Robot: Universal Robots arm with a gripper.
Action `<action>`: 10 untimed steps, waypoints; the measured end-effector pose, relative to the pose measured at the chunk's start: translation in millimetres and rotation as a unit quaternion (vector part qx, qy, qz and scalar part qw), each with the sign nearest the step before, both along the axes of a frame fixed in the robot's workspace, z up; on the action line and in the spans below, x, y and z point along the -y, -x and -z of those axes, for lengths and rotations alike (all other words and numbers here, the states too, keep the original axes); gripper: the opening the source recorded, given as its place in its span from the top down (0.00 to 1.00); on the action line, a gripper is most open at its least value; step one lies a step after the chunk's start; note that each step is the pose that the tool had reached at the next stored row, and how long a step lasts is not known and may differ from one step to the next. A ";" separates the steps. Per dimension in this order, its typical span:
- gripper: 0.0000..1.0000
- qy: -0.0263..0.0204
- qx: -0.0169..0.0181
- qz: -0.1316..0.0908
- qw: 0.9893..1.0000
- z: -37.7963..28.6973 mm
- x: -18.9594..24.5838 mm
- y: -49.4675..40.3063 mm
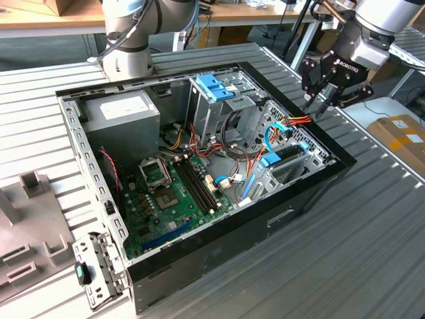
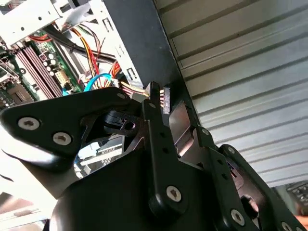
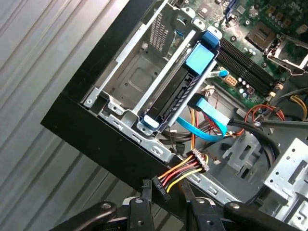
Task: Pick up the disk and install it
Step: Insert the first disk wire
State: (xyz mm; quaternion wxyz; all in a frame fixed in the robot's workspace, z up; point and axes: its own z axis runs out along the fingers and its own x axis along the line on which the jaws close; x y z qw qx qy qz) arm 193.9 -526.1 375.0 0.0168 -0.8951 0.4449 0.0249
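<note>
Over the case's wall on the exterior view's right: the gripper (image 1: pixel 323 105) hangs a little above the rim of the computer case (image 1: pixel 199 269), which lies open on the slatted table (image 1: pixel 345 266).
Disk, place: the disk (image 1: pixel 287 157) is inside the case, in the metal bay (image 3: pixel 137 72) at the corner on the exterior view's right. It stands on its thin edge between the bay's rails, and its light-blue frame shows at both ends.
Disk, long axis: in the first wrist view the disk (image 3: pixel 175 94) runs square to the wall under the gripper and along the neighbouring wall. One short end is turned to the gripper's side. The other end, with the wide blue tab, is turned to the motherboard (image 1: pixel 172 193).
Disk from gripper: it lies lower and further inside the case, near but clearly apart.
Cable: a red-and-yellow cable (image 1: pixel 299 120) rises from beside the bay and ends in a black plug (image 3: pixel 161 186), which lies right at the gripper's tip.
Gripper, state: I cannot tell whether it is spread, pressed together, or pinching the plug.
Arm, pose: the wrist (image 1: pixel 375 30) comes in from the exterior view's upper right and is upright, so the gripper points almost straight down.
Step, as I judge it: the disk looks seated in its bay, and the work now is at the cable, not at the disk.
</note>
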 end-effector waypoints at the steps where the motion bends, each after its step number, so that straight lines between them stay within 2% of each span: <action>1: 0.64 -0.004 0.000 -0.008 1.000 0.0 0.0 -0.8; 2: 0.64 -0.006 0.000 -0.026 1.000 0.2 0.0 -1.2; 3: 0.64 -0.006 0.000 -0.046 0.999 0.5 0.0 -1.6; 4: 0.64 -0.006 0.000 -0.069 0.998 0.8 0.0 -2.0; 8: 0.64 -0.006 0.000 -0.106 0.994 1.2 0.0 -2.7; 10: 0.64 -0.006 0.000 -0.108 0.994 1.6 0.1 -2.8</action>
